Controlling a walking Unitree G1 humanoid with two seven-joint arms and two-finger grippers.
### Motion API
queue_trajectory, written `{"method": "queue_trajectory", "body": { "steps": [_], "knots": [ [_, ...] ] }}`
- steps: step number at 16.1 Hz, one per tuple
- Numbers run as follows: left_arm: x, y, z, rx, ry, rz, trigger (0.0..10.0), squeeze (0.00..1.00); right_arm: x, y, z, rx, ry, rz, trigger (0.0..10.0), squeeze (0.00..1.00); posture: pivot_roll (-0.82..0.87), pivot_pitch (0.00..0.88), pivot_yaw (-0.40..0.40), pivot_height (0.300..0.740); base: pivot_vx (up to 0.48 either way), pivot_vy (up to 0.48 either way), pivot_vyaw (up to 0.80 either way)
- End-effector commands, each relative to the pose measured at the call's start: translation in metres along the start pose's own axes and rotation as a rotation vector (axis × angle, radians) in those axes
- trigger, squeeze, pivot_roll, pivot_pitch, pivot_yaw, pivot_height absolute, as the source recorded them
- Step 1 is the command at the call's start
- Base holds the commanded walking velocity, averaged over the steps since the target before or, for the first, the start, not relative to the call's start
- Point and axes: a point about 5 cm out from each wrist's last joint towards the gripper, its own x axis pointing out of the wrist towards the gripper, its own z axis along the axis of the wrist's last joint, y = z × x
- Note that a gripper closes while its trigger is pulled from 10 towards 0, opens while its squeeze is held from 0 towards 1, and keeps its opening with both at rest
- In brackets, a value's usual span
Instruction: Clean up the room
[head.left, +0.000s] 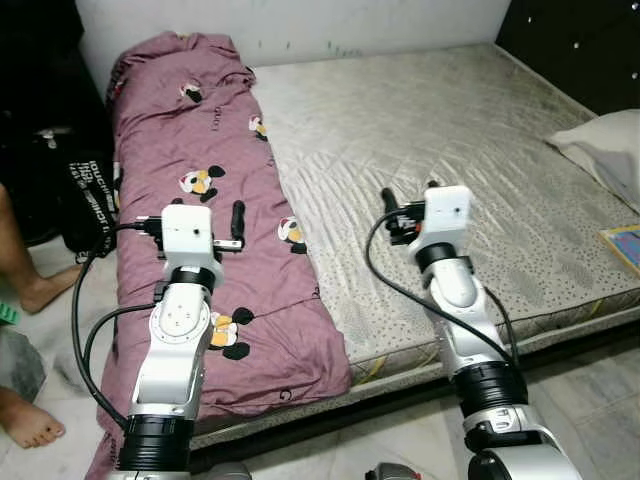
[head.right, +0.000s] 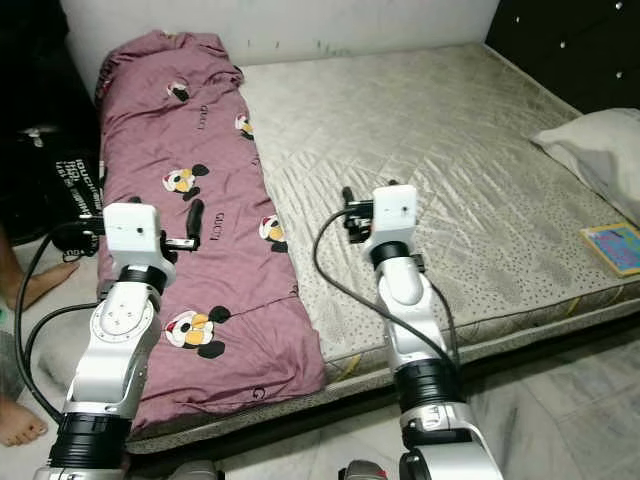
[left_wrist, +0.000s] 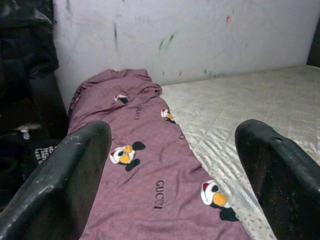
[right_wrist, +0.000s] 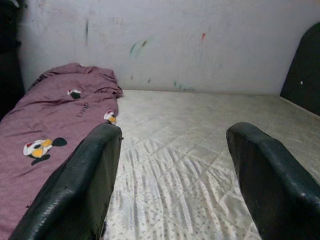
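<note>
- Both silver arms reach forward from the lower edge of the head views, over the near side of the bed.
- Left gripper (head.left: 237, 225): held above the blanket, jaws apart and holding nothing; its two black fingers (left_wrist: 60, 185) frame the printed fabric in the wrist view.
- Right gripper (head.left: 400, 215): held above the bare mattress, just beside the blanket's edge, jaws apart and holding nothing; fingers (right_wrist: 80, 185) frame the quilted surface.
- Blanket (head.left: 210, 150): purple, cartoon-mouse print, lying lengthwise along the left side of the mattress, bunched near the wall, its near end hanging over the bed edge.
- Mattress (head.left: 430, 120): grey, quilted, uncovered on its right side.
- Pillow (head.left: 605, 145): pale, at the right edge of the bed.
- Book (head.right: 615, 245): colourful, flat on the mattress near the pillow.
- Black bag (head.left: 85, 205): on the floor left of the bed.
- Person's bare feet (head.left: 35, 290) stand on the floor by the bag.
</note>
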Motion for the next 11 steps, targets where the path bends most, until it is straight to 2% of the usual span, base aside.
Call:
{"method": "queue_trajectory", "body": {
  "steps": [1, 8, 11],
  "knots": [
    [-0.0001, 0.0008, 0.0019, -0.002, -0.002, 0.001, 10.0, 0.00, 0.0007, -0.0037, 0.0028, -0.004, -0.011, -0.009, 10.0, 0.00, -0.02, 0.000, -0.005, 0.740, 0.000, 0.000, 0.00],
    [-0.0001, 0.0008, 0.0019, -0.002, -0.002, 0.001, 10.0, 0.00, 0.0007, -0.0037, 0.0028, -0.004, -0.011, -0.009, 10.0, 0.00, -0.02, 0.000, -0.005, 0.740, 0.000, 0.000, 0.00],
    [-0.0009, -0.0039, -0.0039, -0.066, 0.025, 0.024, 10.0, 0.00, 0.0035, 0.0030, 0.0032, -0.009, -0.010, 0.036, 10.0, 0.00, -0.01, 0.000, -0.023, 0.740, 0.000, 0.000, 0.00]
  ]
}}
